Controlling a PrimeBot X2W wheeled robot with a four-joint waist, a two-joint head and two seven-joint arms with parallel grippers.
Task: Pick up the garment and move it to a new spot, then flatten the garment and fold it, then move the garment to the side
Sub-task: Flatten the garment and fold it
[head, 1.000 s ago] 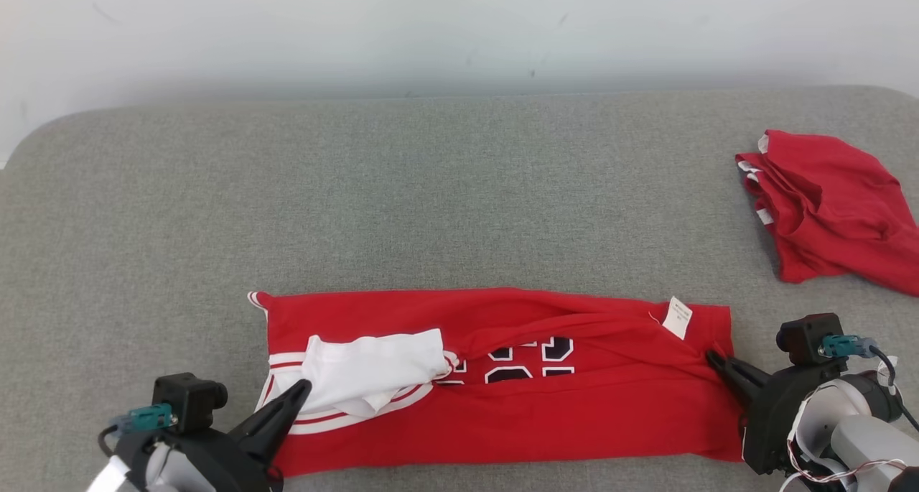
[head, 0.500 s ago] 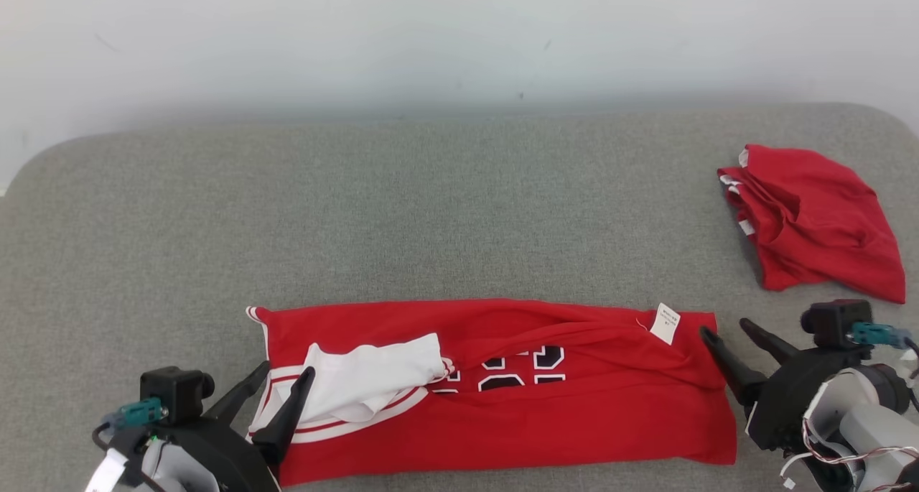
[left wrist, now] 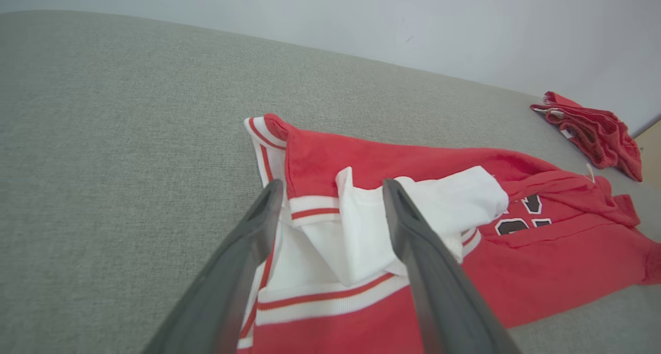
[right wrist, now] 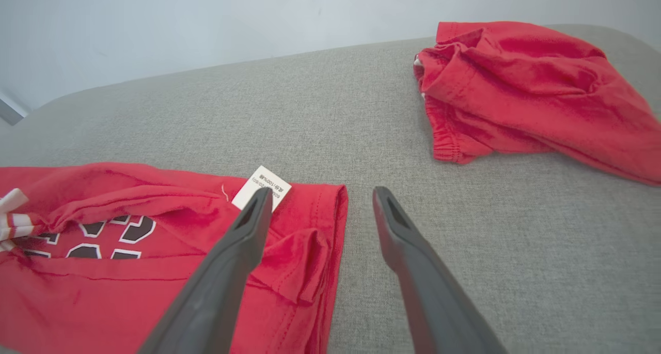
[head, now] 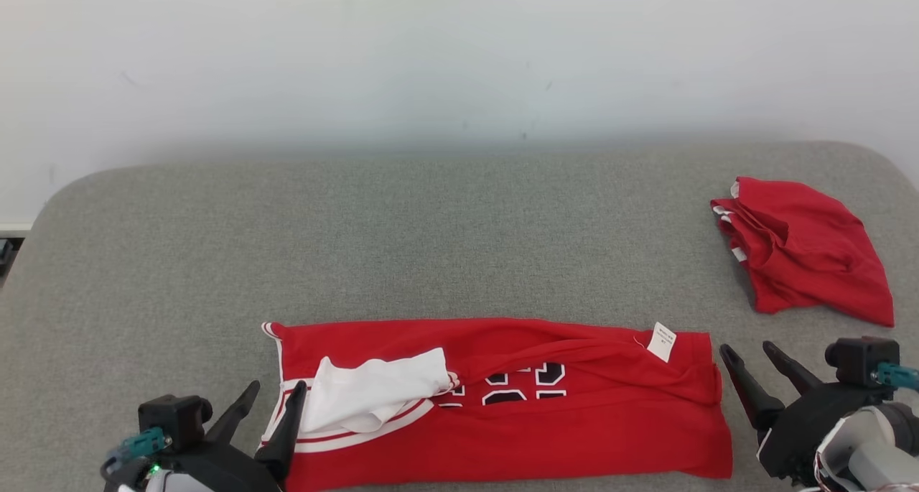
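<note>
The garment [head: 502, 427] is a red jersey with white trim and dark numerals, lying as a long folded strip near the front of the grey surface. A white sleeve part [head: 373, 391] lies on its left end and a white label [head: 661, 342] on its right end. My left gripper [head: 276, 386] stands open at the garment's left end; in the left wrist view [left wrist: 333, 183] its fingers straddle the white trim without gripping it. My right gripper [head: 746, 347] is open just off the right end, with one finger over the red hem [right wrist: 330, 225] and nothing held.
A second red garment [head: 800, 251] lies crumpled at the right of the grey padded surface [head: 431, 248], and it appears in the right wrist view [right wrist: 526, 85]. A pale wall runs behind. The surface's rounded left corner [head: 43, 212] is at the far back, by the wall.
Both grippers were shut on the garment's ends and have opened, letting go and drawing back a little. The head camera has shifted, so the whole scene sits lower in the picture.
</note>
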